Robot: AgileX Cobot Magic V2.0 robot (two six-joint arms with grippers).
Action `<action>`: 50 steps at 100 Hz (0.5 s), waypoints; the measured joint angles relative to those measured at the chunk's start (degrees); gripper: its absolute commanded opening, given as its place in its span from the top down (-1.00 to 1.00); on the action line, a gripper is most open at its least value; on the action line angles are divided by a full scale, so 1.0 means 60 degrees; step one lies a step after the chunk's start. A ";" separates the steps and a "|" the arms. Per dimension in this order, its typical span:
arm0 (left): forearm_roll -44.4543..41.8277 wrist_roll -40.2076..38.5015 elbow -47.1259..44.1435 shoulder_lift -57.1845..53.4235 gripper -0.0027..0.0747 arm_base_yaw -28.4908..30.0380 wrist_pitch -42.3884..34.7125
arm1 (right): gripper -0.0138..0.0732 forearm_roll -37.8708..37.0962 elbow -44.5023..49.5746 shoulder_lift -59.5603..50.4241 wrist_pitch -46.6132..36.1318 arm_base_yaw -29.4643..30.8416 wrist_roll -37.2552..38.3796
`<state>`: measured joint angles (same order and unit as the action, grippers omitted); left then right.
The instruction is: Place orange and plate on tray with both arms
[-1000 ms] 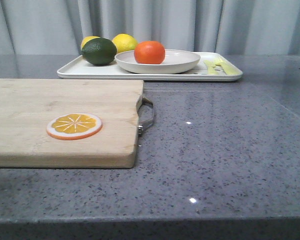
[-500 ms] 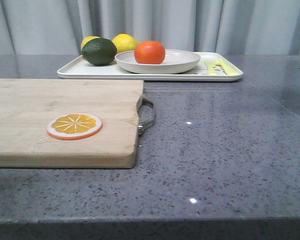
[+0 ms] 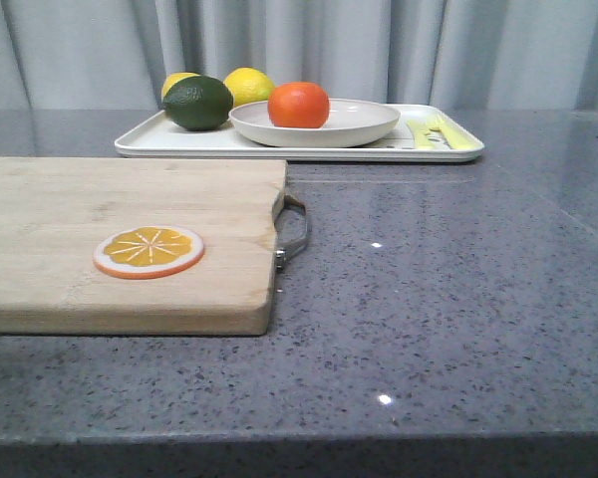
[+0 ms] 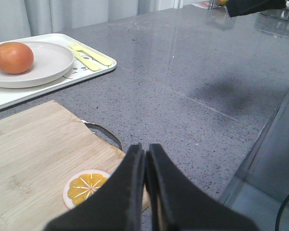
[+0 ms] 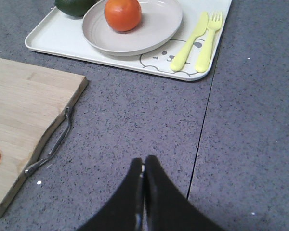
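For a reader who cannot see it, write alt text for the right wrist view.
An orange sits on a plate on a white tray, beside a yellow knife and fork. Nearer, the shut right gripper hangs over grey table, a wooden cutting board alongside.

Grey speckled stone tabletop (image 3: 458,299) fills foreground, glossy, small bright light glints on surface; thin straight seam line crosses it, seen in right wrist view; front edge drops into dark shadow; pale grey-white curtain (image 3: 329,50) hangs in vertical folds across whole back, just behind far edge of table; soft even lighting, faint curtain reflection on far surface; dark blurred shadow patch on tabletop in left wrist view.
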<state>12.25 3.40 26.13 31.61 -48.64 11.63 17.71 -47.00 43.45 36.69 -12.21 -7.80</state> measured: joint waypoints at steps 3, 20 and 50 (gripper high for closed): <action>0.0000 0.0000 -0.0015 0.0000 0.98 0.0000 -0.0030 | 0.84 0.0000 0.0172 -0.0282 -0.0017 0.0000 0.0000; 0.0000 0.0000 -0.0184 0.0000 0.98 0.0000 -0.0113 | 0.84 0.0000 0.1140 -0.1511 -0.0017 0.0000 0.0000; 0.0000 0.0000 -0.0298 0.0000 0.98 0.0000 -0.0204 | 0.84 0.0000 0.2648 -0.3351 -0.0264 0.0000 -0.0014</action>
<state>12.25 3.40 24.34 31.61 -48.64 10.41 17.71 -31.12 23.35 35.11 -12.21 -7.89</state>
